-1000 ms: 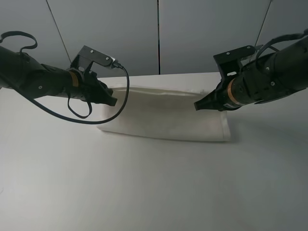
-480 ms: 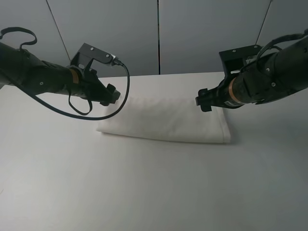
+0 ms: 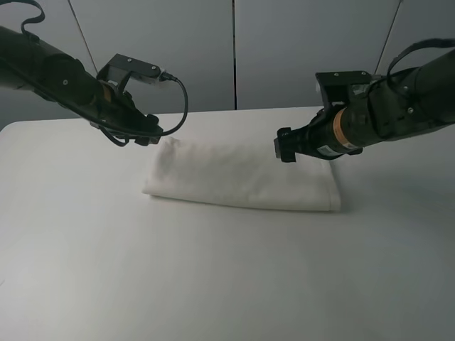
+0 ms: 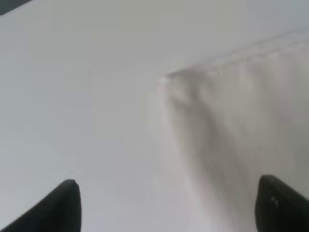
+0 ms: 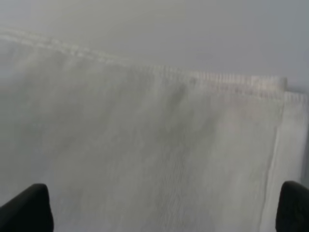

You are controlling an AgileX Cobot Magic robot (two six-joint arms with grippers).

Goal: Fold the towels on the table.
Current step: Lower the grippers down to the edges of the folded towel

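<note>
My left gripper (image 3: 152, 135) and right gripper (image 3: 284, 149) both hang spread wide and empty over the folded towel (image 3: 242, 177).

The towel lies as a long flat rectangle on the white table (image 3: 213, 284), toward its far side and about midway across. My left gripper is by the towel's far left corner; its fingertips (image 4: 63, 205) are well apart, with that corner and bare table showing between them. My right gripper is above the far right part, fingertips (image 5: 29, 208) likewise parted, with the stitched hem and terry surface beneath. I grasp nothing.
</note>
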